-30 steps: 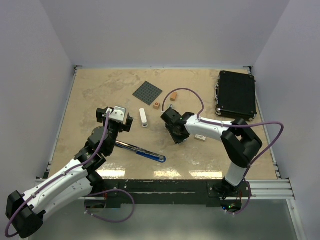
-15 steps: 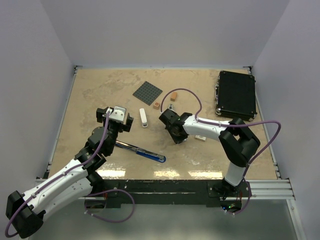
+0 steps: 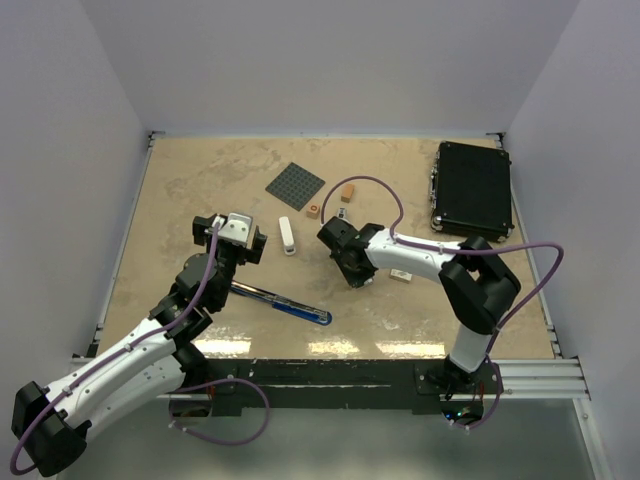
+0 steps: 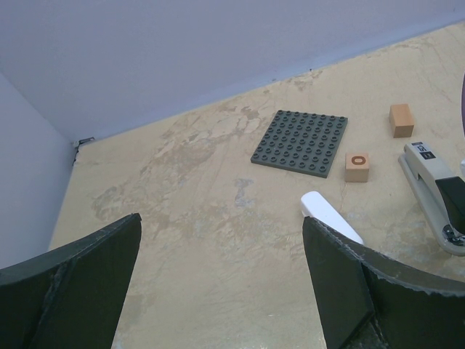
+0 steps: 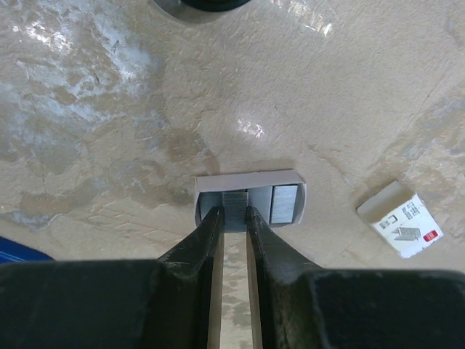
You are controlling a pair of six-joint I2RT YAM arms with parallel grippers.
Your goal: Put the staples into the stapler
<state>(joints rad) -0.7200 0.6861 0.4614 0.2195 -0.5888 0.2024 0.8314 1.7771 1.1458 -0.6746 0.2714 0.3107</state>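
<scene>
Entry: staple loading, early stage; no staples in the stapler as far as can be seen. Stapler (image 4: 429, 185): grey, lying flat on the table (image 3: 200, 190) just past centre toward 12 o'clock, near the lettered orange block (image 4: 357, 167). The overhead view mostly hides it behind the right arm, and whether its magazine is open cannot be told. Staple tray (image 5: 247, 178): small grey open piece at about table centre, apart from the stapler, holding strips side by side. Staple box (image 5: 401, 218): whitish with dark markings, at 4 o'clock of the tray in the right wrist view, not touching it. Right gripper (image 5: 232, 212): set low at the tray, jaws narrow on either side of the left-hand staple strip (image 5: 234, 198). The pinch appears to be made, and the strip sits in the tray, not lifted. Left gripper (image 4: 218, 287): fingers spread wide, nothing between them, hovering at 9 o'clock of centre. Also present: grey studded plate (image 4: 301, 142), plain orange block (image 4: 401, 120), white elongated piece (image 4: 330, 216), dark tool with blue end (image 3: 285, 300) at 7 o'clock, black case (image 3: 472, 188) at 2 o'clock. Outstanding, by judgement: lift the strip, carry it to the stapler, seat it in the magazine, close.
</scene>
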